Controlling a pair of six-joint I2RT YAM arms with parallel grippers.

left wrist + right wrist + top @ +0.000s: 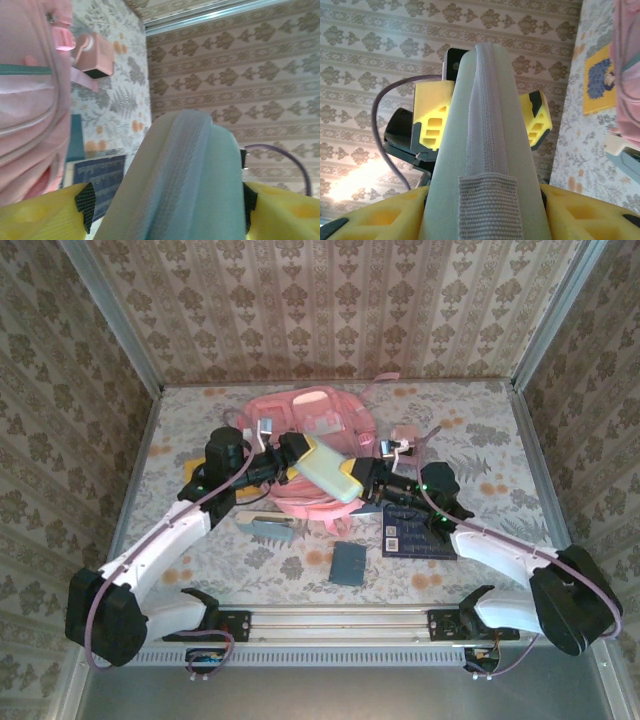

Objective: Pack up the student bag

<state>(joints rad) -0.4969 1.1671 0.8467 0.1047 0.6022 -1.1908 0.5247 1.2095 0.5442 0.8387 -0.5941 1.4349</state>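
Right pincer [482, 200]: clenched on the near end of a pale green pouch [328, 470], yellow fingers flush against both its sides. Left pincer [165, 202]: fingers flank the pouch's other end, with a sliver of gap at one pad in its wrist view; it is letting go. The pouch spans between the two pincers, zipper seam sideways, tilted across the middle of the scene. Under and behind it lies the student bag [310, 415], pink, flat on the table [480, 440] at the far centre. Just right of the bag is a small pink box [405, 435]. Nearer the arm bases lie a navy book [415, 535] and a grey-blue book [350, 563], close together.
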